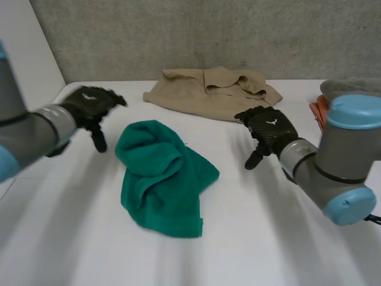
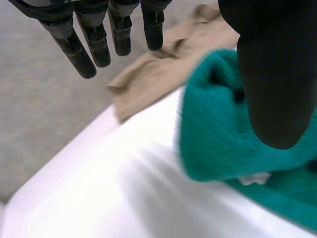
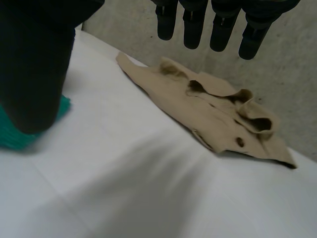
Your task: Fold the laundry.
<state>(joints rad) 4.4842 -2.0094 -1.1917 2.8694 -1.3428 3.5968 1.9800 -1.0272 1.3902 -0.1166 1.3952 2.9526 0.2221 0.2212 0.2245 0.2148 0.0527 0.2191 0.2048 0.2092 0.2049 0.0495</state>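
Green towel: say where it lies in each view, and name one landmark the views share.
Head view: the green towel lies crumpled on the table, between the left hand and the right hand.
Left wrist view: the towel lies partly behind the left hand's thumb.
Right wrist view: a small part of it pokes out from behind the right hand's thumb.
Shared landmark: the tan shirt, beyond the towel.
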